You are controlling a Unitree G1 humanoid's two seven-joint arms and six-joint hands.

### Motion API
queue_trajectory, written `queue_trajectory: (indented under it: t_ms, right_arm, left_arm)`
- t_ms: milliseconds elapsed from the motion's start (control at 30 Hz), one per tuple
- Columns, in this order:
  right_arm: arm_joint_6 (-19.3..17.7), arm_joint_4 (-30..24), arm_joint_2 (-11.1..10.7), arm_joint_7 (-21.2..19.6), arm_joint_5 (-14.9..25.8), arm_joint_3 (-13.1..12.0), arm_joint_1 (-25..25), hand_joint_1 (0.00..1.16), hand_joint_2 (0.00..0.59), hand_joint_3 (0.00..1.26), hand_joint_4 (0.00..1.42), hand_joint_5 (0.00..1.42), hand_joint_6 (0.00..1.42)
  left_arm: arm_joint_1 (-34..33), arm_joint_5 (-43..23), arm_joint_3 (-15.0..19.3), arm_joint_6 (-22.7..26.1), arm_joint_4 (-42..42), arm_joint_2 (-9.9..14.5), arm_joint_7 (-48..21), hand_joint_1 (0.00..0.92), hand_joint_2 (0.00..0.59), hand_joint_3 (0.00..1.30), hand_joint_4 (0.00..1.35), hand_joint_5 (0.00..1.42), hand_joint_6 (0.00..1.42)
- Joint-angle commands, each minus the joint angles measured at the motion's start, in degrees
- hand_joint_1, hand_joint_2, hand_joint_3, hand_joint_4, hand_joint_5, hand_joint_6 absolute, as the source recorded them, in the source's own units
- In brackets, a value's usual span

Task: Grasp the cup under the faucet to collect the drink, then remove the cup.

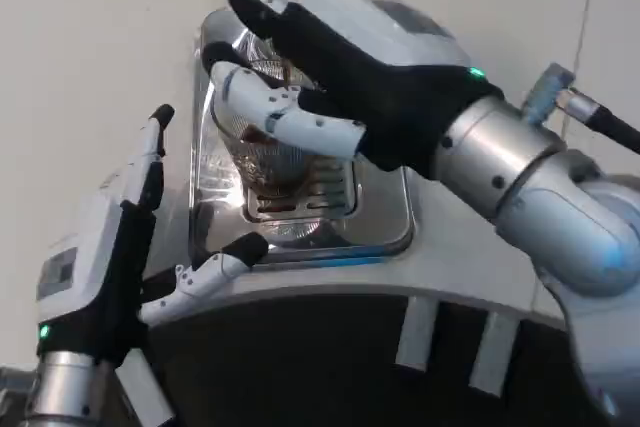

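Left robot hand [105, 247] waits spread and empty at lower left beside the drip tray [385, 232], while the right robot hand [345, 77] reaches in from upper right, fingers open over the cup [262, 152] standing on the tray; grasp not yet made, removal pending.

Two robot hands, one reaching in from the right, one raised at the lower left.

The right hand [345, 67] extends from its silver forearm toward the upper left, white back upward, fingers open. The left hand [115, 247] stands upright on its silver wrist, fingers spread, thumb pointing right, holding nothing.
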Motion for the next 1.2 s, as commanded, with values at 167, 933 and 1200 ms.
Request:
queue_trajectory:
  t_ms: [167, 933, 1200]
  right_arm:
    - [-0.7, -7.3, 1.7, -5.8, 1.1, -6.4, 10.5, 0.0, 0.586, 0.0, 0.0, 0.0, 0.0]
    - [-20.8, -23.8, -4.7, -14.6, -4.9, -23.5, 54.8, 0.2, 0.586, 0.0, 0.0, 0.0, 0.0]
    - [-26.5, -26.9, -0.8, -16.0, -13.5, -21.3, 67.6, 0.3, 0.586, 0.0, 0.0, 0.0, 0.0]
  left_arm:
    - [-1.1, 0.4, -1.3, -0.9, 2.4, 0.0, 1.0, 0.038, 0.0, 0.0, 0.0, 0.13, 0.15]
    - [-8.5, -1.6, -4.1, -1.6, 8.5, 0.3, -2.3, 0.0, 0.0, 0.0, 0.0, 0.01, 0.0]
    - [-10.0, -1.9, -4.1, -4.2, 11.6, -0.9, 0.0, 0.026, 0.0, 0.0, 0.0, 0.01, 0.0]
